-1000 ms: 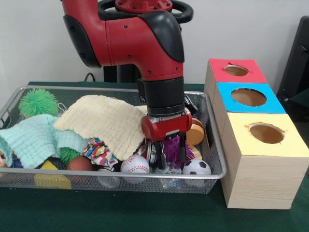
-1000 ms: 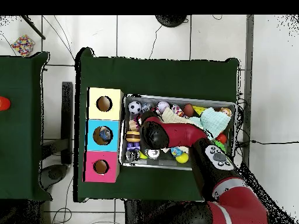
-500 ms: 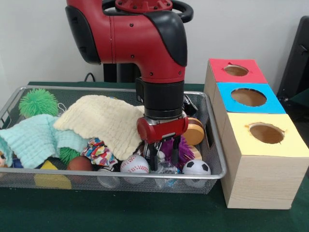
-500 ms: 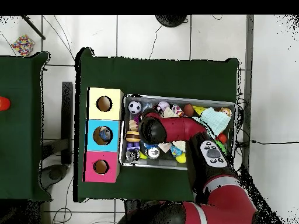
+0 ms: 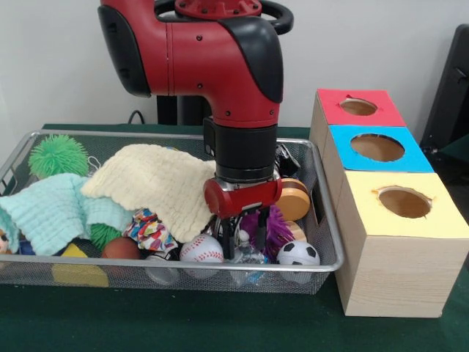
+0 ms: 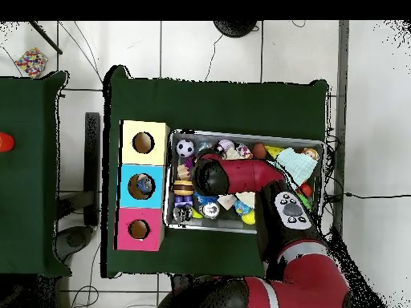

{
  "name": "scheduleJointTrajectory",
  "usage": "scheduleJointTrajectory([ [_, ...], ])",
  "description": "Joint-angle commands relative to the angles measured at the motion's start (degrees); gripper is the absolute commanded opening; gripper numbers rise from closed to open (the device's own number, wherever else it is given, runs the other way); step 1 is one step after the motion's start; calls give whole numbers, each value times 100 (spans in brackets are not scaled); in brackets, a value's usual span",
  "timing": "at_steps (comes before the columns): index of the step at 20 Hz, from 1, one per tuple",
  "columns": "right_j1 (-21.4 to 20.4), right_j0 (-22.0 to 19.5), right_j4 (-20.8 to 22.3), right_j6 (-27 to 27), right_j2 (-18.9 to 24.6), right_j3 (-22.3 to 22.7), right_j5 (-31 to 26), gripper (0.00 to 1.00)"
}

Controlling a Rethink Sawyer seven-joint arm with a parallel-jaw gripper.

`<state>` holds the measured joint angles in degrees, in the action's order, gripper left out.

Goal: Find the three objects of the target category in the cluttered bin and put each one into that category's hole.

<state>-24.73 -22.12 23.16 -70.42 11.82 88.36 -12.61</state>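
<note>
Since a second ago the gripper [image 5: 243, 238] has stayed level and edged toward the baseball [image 5: 203, 249]; the wrist's red collar now sits no higher above the clutter, and the purple spiky toy [image 5: 272, 227] shows more fully to one side of the fingers instead of between them; the fingers hang apart with nothing visibly pinched, a clear crinkly item [image 5: 249, 257] standing between them; which category is being hunted I cannot tell, but the likely candidate is that clear item; in the front view the baseball lies just beside the fingers on the picture's left, the soccer ball [image 5: 298, 254] a bit farther on the right, both about level with the tips; the yellow box [image 5: 399, 242], blue box [image 5: 377, 150] and red box [image 5: 357, 108] stand outside the bin's end; the cream cloth [image 5: 157, 183] and mint cloth [image 5: 55, 209] cover much of the rest; any grasp calls, I judge, only for closing the fingers where they are.
</note>
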Motion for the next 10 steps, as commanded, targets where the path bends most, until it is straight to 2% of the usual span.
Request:
scheduleJointTrajectory([
  [1, 432, -80, 230, -248, -188, -307, -727, 100],
  [7, 431, -105, 227, -203, -131, -305, -752, 100],
  [8, 427, -108, 231, -197, -129, -303, -750, 0],
  [10, 426, -108, 234, -188, -129, -309, -759, 0],
])
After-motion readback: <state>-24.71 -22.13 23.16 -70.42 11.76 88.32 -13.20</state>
